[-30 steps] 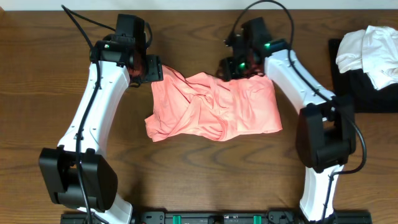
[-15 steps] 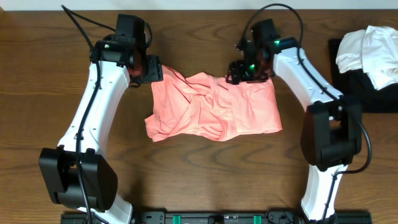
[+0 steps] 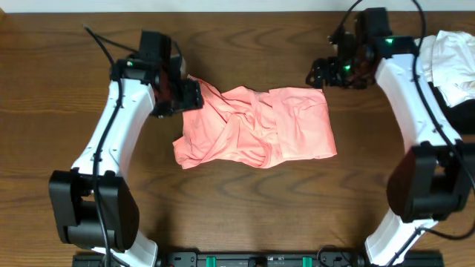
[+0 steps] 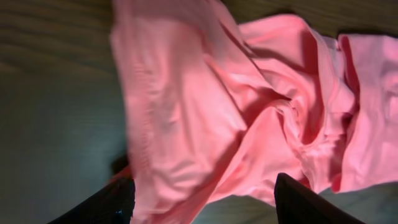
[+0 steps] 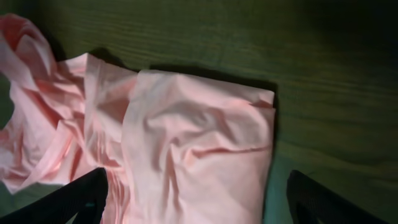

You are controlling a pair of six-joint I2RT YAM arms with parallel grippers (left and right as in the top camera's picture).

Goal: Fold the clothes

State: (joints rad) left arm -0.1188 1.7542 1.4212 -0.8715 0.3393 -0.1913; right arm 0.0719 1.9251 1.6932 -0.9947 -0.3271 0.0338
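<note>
The left gripper [image 3: 184, 95] is over the far left corner of the salmon-pink shirt [image 3: 260, 130]. In its wrist view its two dark fingers [image 4: 102, 202] are spread wide, with a raised fold of the cloth between them; the jaws are released and do not press on the fabric. The right gripper [image 3: 323, 74] is also released: its fingers [image 5: 78, 196] are far apart in the wrist view and nothing is between them. Seen from above, it is just beyond the far right corner of the shirt, apart from the cloth, over bare wood. The shirt lies on the brown wooden table [image 3: 237, 215], in the middle between the two arms. It is a wide crumpled heap, not flat. Its right part is smoother, with a straight right edge and a clear corner, while the middle and the left part are twisted into deep folds and wrinkles. At the right edge of the table a pile of white garments [image 3: 449, 52] lies partly on a black mat [image 3: 466, 113], well apart from the shirt.
</note>
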